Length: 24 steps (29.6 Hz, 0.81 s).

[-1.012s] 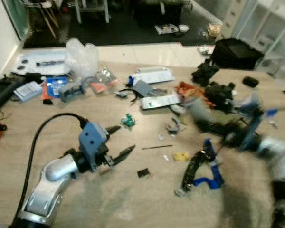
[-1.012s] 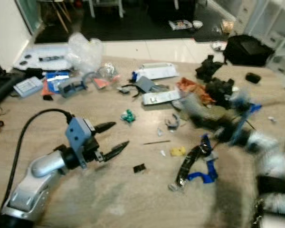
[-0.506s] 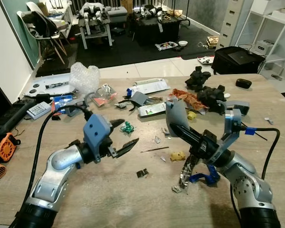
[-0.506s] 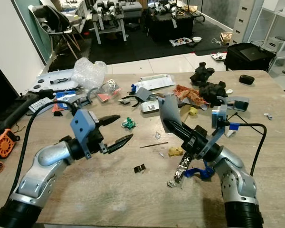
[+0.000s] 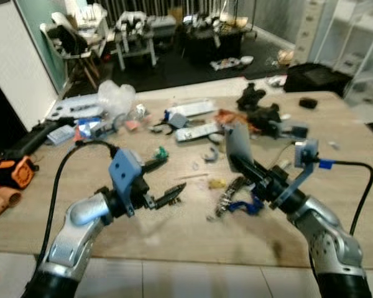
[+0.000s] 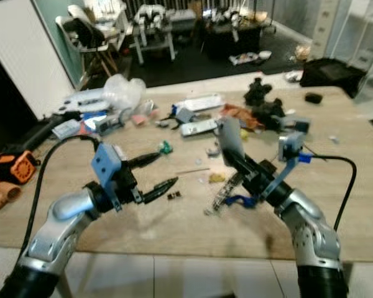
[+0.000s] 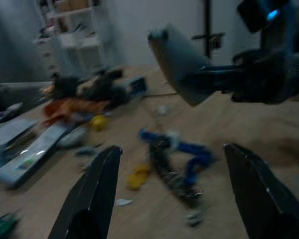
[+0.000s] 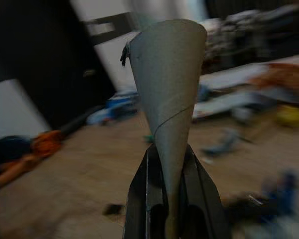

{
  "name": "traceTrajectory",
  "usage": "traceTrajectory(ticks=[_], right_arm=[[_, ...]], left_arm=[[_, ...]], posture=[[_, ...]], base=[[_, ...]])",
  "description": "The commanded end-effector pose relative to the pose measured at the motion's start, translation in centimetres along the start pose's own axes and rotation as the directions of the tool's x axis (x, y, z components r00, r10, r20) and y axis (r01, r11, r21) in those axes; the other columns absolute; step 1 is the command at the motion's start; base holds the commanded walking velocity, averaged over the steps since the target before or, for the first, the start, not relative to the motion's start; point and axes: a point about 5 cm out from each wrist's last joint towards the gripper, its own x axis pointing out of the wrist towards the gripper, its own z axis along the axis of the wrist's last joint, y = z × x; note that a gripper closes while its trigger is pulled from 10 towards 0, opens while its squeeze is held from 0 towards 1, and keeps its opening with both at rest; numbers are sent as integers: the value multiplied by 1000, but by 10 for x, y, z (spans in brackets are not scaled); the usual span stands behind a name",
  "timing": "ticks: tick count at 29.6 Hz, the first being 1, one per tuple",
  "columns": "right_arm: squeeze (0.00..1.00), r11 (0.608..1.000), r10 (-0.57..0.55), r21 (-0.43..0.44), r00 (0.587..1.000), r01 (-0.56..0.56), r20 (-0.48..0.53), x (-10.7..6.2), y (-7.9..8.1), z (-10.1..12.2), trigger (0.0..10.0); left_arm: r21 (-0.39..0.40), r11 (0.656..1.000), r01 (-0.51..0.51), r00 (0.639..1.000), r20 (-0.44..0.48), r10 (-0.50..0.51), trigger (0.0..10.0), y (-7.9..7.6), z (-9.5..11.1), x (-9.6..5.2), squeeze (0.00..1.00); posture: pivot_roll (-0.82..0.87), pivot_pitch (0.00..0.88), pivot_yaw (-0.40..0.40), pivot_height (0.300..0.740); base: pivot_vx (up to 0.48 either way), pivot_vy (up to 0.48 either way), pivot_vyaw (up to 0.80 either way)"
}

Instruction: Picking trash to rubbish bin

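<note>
Nearest, over the front of the wooden bench [image 5: 174,239], the left hand [image 5: 163,181] hangs above the surface with its two black fingers spread apart and nothing between them, while the right hand [image 5: 244,169] is closed on a grey piece of card [image 5: 238,141], pinched at its narrow end and lifted clear of the bench. Just below it lie a blue-and-black tangle of trash [image 5: 236,200] and a small yellow scrap [image 5: 216,183]. Farther back the bench is strewn with white packets [image 5: 191,131], a green scrap [image 5: 161,151], black lumps [image 5: 257,107] and a clear plastic bag [image 5: 116,97].
</note>
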Motion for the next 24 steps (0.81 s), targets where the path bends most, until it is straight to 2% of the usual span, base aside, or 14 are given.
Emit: traceTrajectory(ticks=[1,2,3,8,15,17,24], right_arm=[[0,1000,-17,7,1000,18,-13,7,3,-4,10000],[0,994,-112,-12,993,112,-26,9,-2,-6,10000],[0,990,-143,-20,989,142,-36,9,-3,-8,10000],[0,985,-173,-5,982,173,-75,9,-4,-14,10000],[0,964,-259,43,961,264,-91,9,-11,-19,10000],[0,945,-318,56,944,323,-88,9,-16,-20,10000],[0,932,-354,47,931,359,-89,9,-21,-19,10000]], left_arm=[[-37,999,-13,1000,-7,13,10000,1,-4,-7,0],[-42,999,-17,1000,-4,17,10000,0,-5,-8,0],[-47,999,-20,1000,0,20,10000,0,-5,-8,0],[-57,998,-34,999,10,35,10000,0,-6,-8,0],[-85,995,-46,999,11,47,10000,-2,-10,-9,0],[-96,994,-43,999,10,44,10000,-5,-13,-8,0],[-110,993,-40,999,21,43,10000,-7,-14,-5,0]], posture=[[-207,119,85,740],[-206,122,83,740],[-206,127,80,740],[-207,131,78,740],[-208,137,74,740],[-209,138,72,740],[-215,136,69,740]], base=[[-244,0,0],[240,0,0],[0,0,0],[0,0,0],[0,0,-780],[0,0,-781],[0,0,-781]])
